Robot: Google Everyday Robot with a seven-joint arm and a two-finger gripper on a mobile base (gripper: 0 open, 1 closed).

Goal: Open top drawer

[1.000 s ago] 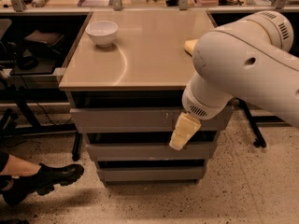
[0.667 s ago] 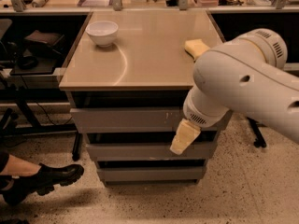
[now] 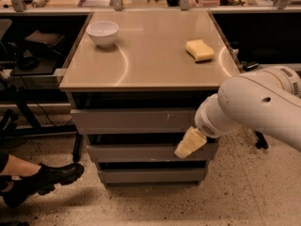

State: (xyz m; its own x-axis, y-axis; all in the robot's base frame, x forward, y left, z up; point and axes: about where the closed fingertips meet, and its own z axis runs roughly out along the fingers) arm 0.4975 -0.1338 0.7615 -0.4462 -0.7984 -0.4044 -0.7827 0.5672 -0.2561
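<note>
The top drawer (image 3: pixel 131 120) is the widest grey front just under the tan tabletop (image 3: pixel 150 65), with small pale scratches right of centre. It sits flush with the cabinet. Two narrower grey drawer fronts lie below it, the middle one (image 3: pixel 131 153) and the bottom one (image 3: pixel 146 175). My gripper (image 3: pixel 189 143) is a pale yellow tip on the white arm (image 3: pixel 254 107) that reaches in from the right. It hangs in front of the right end of the middle drawer front, just below the top drawer's lower right corner.
A white bowl (image 3: pixel 102 32) and a yellow sponge (image 3: pixel 199 50) sit on the tabletop. A person's black boot (image 3: pixel 47 178) rests on the speckled floor at the left. A dark desk with gear (image 3: pixel 33 51) stands at the left, and a chair base (image 3: pixel 259 142) at the right.
The white arm has swung right and lower in view, uncovering the sponge. The gripper tip stays near the right end of the drawer fronts. The drawers have not moved.
</note>
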